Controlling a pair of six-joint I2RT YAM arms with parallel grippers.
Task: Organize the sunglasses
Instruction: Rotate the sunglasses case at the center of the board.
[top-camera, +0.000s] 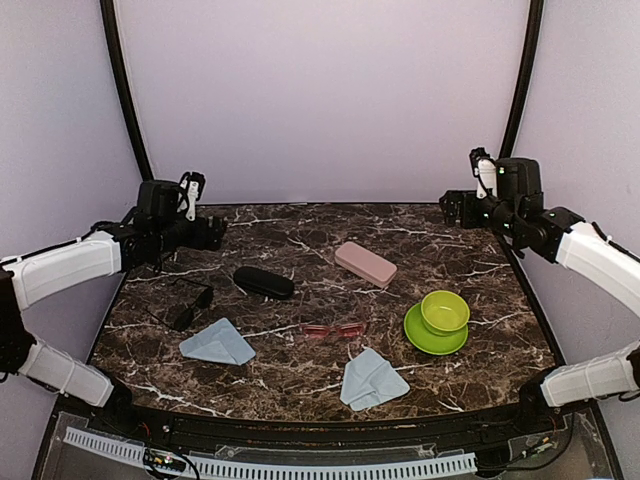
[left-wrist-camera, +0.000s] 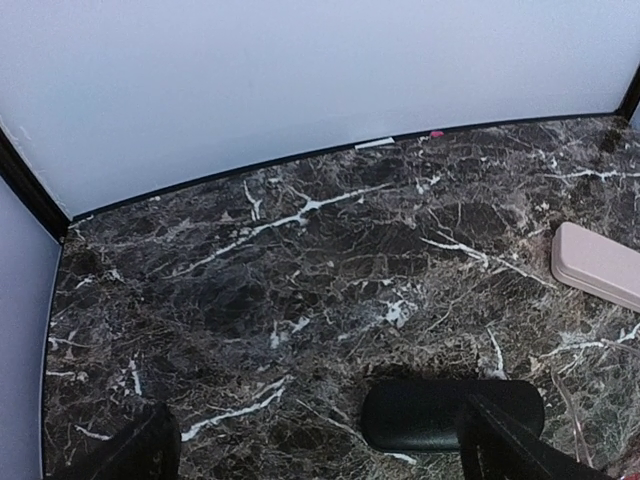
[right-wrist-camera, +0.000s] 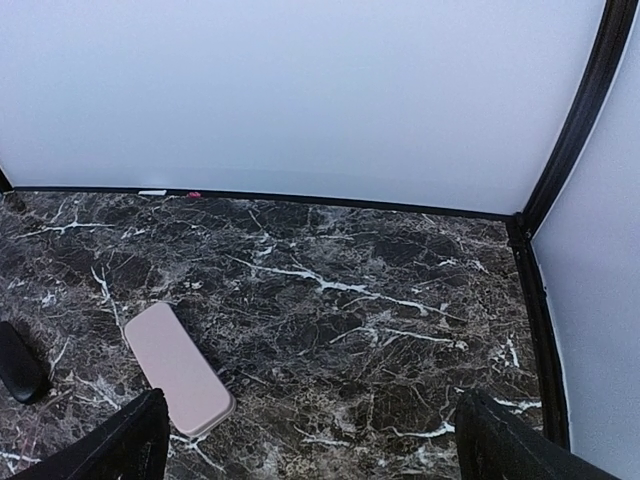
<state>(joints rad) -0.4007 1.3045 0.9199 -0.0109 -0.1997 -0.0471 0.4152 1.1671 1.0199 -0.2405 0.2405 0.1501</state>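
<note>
1. Top external view: the black sunglasses (top-camera: 188, 305) lie by the table's (top-camera: 300, 235) left edge, nearer than the left gripper (top-camera: 214, 233) and well apart from it.
2. The red-pink sunglasses (top-camera: 335, 331) lie centre-near, left of the green plate (top-camera: 414, 337), well apart from the right gripper (top-camera: 449, 208).
3. Both arms hang raised over the far corners, fingers pointing inward.
4. Both grippers are spread wide, grasping nothing.

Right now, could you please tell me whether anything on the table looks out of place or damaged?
Nothing looks damaged or spilled. Only the green bowl on its green plate, right of the pink sunglasses, seems unrelated to eyewear.
</note>
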